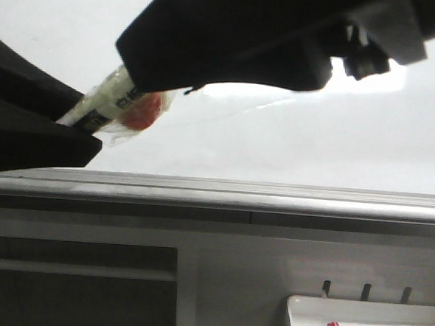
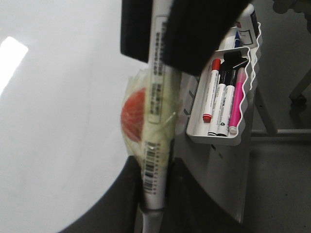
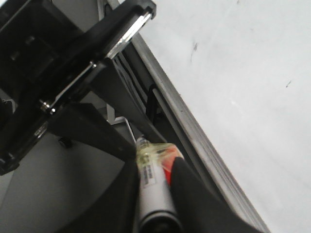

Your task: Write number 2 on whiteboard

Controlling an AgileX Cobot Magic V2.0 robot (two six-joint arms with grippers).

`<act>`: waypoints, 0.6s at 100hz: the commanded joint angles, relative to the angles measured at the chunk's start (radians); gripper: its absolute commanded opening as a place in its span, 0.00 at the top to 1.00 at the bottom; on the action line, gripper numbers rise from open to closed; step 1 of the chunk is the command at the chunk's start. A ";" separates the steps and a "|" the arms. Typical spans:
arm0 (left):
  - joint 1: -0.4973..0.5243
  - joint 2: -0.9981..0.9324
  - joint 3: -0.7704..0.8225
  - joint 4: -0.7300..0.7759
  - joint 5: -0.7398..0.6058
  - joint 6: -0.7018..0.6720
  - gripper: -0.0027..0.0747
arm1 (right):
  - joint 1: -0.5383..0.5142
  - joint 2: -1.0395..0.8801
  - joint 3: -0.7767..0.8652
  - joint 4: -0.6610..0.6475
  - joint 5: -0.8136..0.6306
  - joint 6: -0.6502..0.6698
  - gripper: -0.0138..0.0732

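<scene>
The whiteboard [image 1: 293, 138] is glossy white, with a grey metal rail [image 1: 215, 196] along its near edge. No number 2 shows on it; the right wrist view has only a few tiny dark specks [image 3: 194, 46]. A white marker [image 1: 109, 97] wrapped in clear tape with a red disc [image 1: 141, 110] hangs just above the board. My left gripper [image 1: 80, 121] is shut on one end of it. My right gripper [image 1: 145, 74] is shut on the other end. The left wrist view shows the marker [image 2: 158, 121] between my left fingers [image 2: 131, 194]. The right wrist view shows it [image 3: 153, 189] between my right fingers [image 3: 192, 194].
A small white tray [image 2: 243, 138] hangs on the stand below the rail and holds red, black and pink markers [image 2: 221, 104]. It also shows at the lower right of the front view [image 1: 304, 309]. Grey floor and a table leg [image 2: 265, 114] lie beyond it.
</scene>
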 commanded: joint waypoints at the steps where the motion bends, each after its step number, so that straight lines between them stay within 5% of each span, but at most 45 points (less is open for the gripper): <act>1: -0.006 -0.012 -0.032 -0.021 -0.075 -0.014 0.99 | 0.003 -0.012 -0.036 0.006 -0.046 -0.011 0.93; 16: -0.006 -0.018 -0.032 -0.021 -0.069 -0.014 0.93 | 0.003 -0.014 -0.036 0.006 -0.049 -0.011 0.93; 40: -0.006 -0.135 -0.032 -0.070 -0.015 -0.014 0.32 | 0.003 -0.016 -0.036 0.006 -0.077 -0.011 0.93; 60: -0.006 -0.370 -0.032 -0.237 0.171 -0.014 0.40 | -0.004 -0.033 -0.036 0.008 -0.079 -0.011 0.93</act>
